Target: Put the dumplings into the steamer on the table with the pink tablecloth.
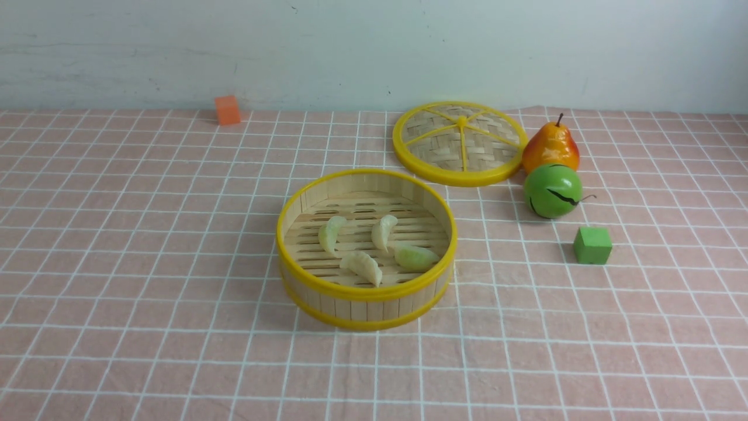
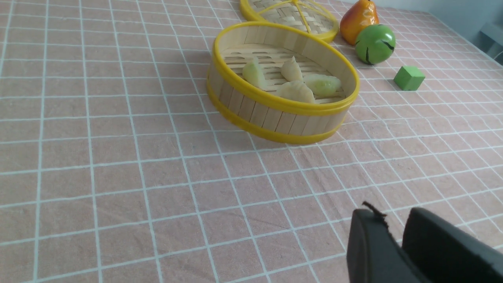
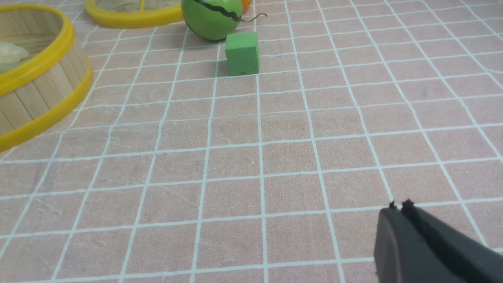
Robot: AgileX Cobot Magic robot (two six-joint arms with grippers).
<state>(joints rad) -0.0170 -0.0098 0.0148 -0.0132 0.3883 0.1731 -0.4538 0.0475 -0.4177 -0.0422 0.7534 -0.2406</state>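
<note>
All 4 dumplings [image 1: 374, 245] lie inside the steamer [image 1: 366, 292].
I see no claw near: left claw [image 2: 393, 236] slightly apart, right claw [image 3: 401, 224] together, both empty.

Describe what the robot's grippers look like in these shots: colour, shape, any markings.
Only fingertips show, in the wrist views. The left gripper has two matte black, rounded pads with frayed, torn-looking edges. The right gripper shows the same black, blunt-tipped fingers with small ragged nubs at the tips. No cables, labels or markings are visible. The front view shows neither arm.
</note>
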